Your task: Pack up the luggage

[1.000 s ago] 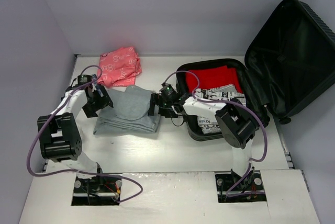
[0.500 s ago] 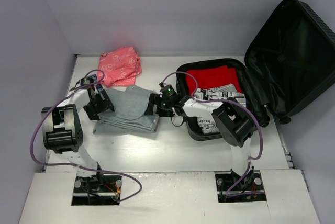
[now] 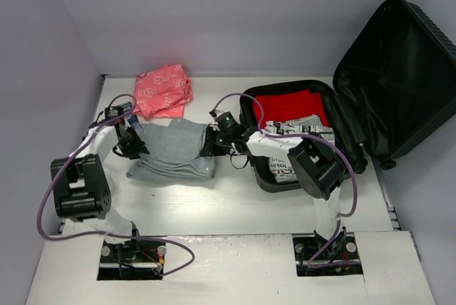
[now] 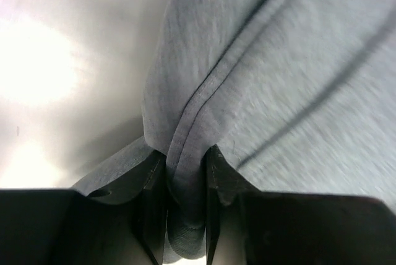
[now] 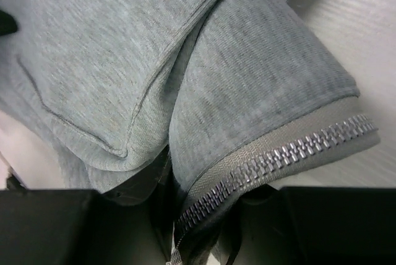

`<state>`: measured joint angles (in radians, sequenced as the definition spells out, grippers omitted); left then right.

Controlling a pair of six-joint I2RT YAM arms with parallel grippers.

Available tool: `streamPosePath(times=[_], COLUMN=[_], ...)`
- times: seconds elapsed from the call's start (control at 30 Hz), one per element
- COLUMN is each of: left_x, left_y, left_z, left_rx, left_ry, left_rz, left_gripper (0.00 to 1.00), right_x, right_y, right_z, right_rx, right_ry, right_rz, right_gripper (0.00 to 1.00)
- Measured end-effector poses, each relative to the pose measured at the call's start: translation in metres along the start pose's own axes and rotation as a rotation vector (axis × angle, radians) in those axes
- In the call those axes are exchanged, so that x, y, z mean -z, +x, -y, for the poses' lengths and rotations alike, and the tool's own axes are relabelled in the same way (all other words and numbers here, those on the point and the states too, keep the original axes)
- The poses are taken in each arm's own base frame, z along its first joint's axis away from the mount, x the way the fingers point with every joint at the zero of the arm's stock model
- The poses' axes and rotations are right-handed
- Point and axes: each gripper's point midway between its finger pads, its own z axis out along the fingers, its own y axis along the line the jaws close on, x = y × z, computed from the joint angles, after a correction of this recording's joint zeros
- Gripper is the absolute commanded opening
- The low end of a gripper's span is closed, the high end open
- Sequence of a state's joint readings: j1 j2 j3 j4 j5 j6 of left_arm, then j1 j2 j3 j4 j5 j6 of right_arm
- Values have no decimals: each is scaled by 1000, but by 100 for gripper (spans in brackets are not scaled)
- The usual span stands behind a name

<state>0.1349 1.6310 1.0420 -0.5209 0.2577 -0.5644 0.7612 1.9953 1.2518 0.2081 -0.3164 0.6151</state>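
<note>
The luggage (image 3: 396, 77), a black hard-shell suitcase, lies open at the right with its lid propped up. A red garment (image 3: 288, 105) and a newsprint-patterned item (image 3: 293, 131) lie in its base. On the table to its left sits a folded grey zip garment (image 3: 172, 148). My left gripper (image 3: 134, 142) is shut on the garment's left edge, and the left wrist view shows a fold of grey cloth (image 4: 278, 60) pinched in that gripper (image 4: 184, 161). My right gripper (image 3: 211, 144) is shut on the right edge; here the gripper (image 5: 199, 186) clamps the zipper (image 5: 281, 152) and the cloth (image 5: 111, 48).
A folded pink patterned garment (image 3: 164, 90) lies at the back left, just behind the grey one. Grey walls close off the left and the back. The raised suitcase lid stands over the right side. The white tabletop (image 3: 214, 205) runs in front of the garment.
Both grippers have closed from open onto the two side edges of the grey garment. The garment has bunched slightly inward between them.
</note>
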Motion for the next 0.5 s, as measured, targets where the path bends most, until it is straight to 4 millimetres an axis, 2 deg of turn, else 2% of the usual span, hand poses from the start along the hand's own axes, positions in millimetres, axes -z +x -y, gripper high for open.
streamPosePath(times=[0.1, 0.23, 0.37, 0.5], left_x=[30, 81, 122, 147], left_y=[3, 3, -3, 7], left_z=[11, 40, 92, 153], left_rx=[15, 13, -16, -27], left_ry=[29, 74, 148, 261], left_rz=[37, 128, 224, 254], left_gripper=[0, 0, 0, 0], right_x=[11, 43, 94, 153], right_y=[-9, -39, -89, -134], right_z=[-2, -16, -17, 5], right_rx=[63, 143, 183, 201], right_ry=[27, 40, 53, 112], right_rz=[2, 44, 143, 249], right_gripper=[0, 0, 0, 0])
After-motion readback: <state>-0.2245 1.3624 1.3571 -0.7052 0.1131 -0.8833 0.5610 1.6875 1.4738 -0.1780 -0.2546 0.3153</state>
